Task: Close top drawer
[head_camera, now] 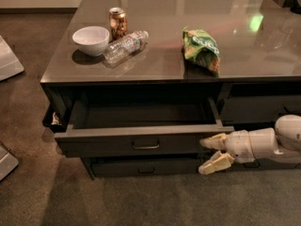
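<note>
The top drawer point(108, 144), charcoal grey with a small metal bar handle point(146, 147), stands partly open below the table top, and its grey inside shows empty. My gripper point(207, 155) is at the right end of the drawer front. It is open, with the upper finger point(212, 142) touching the front's right end and the lower finger point(214, 164) hanging below it. The white arm reaches in from the right edge.
On the glossy table top point(155, 69) sit a white bowl point(91, 40), a can point(117, 22), a lying plastic bottle point(124, 46) and a green chip bag point(202, 48). A slimmer drawer point(146, 167) lies below. More drawers point(258, 108) are at the right. Grey objects point(7, 62) lie on the floor at the left.
</note>
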`<action>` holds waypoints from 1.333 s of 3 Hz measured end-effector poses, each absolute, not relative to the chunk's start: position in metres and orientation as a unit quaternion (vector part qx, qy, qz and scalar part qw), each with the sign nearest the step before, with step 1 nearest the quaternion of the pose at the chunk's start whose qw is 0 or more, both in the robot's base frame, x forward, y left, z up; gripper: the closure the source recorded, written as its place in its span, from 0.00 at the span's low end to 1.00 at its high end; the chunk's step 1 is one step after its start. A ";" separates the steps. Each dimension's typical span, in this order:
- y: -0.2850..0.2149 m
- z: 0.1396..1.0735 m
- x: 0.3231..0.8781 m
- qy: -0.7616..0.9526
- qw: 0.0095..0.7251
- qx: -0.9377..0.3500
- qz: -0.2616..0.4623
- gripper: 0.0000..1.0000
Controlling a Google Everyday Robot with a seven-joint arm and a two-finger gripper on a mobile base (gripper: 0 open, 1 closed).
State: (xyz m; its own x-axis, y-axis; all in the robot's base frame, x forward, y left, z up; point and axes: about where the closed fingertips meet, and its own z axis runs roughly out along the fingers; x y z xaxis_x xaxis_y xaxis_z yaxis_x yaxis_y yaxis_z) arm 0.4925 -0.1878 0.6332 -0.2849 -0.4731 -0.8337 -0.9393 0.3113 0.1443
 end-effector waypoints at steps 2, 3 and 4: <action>-0.174 0.635 0.514 0.721 0.366 -0.489 0.329 0.00; -0.174 0.635 0.514 0.721 0.366 -0.489 0.329 0.00; -0.173 0.636 0.517 0.722 0.367 -0.491 0.321 0.19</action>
State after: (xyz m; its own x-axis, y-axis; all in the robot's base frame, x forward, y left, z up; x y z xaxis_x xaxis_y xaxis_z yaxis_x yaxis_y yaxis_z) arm 0.5171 -0.1725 0.6355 -0.2483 -0.4728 -0.8455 -0.9444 0.3125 0.1026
